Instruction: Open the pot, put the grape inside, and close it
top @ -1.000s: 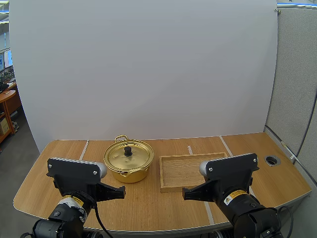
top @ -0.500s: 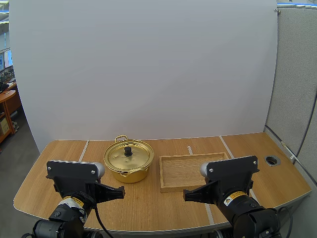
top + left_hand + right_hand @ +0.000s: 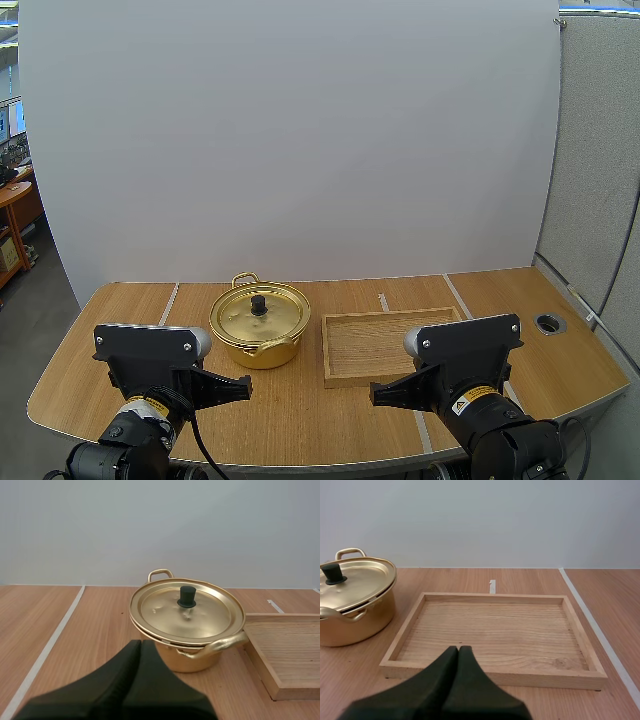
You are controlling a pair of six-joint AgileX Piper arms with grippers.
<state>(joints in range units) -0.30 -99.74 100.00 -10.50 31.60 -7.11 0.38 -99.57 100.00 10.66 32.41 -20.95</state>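
Pot [image 3: 259,325] stands on the table [image 3: 100,340], lid [image 3: 259,312] on, with the wooden tray [image 3: 385,345] just beside it at 3 o'clock. Left gripper [image 3: 140,644], at 6 o'clock from the pot, has its fingers pressed together on nothing. Right gripper [image 3: 458,649], at 6 o'clock from the tray, is the same.

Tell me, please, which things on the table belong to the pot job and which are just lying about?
For the job: pot, lid on it; left claw and right claw, both shut.
Lying about: wooden tray, beside the pot.
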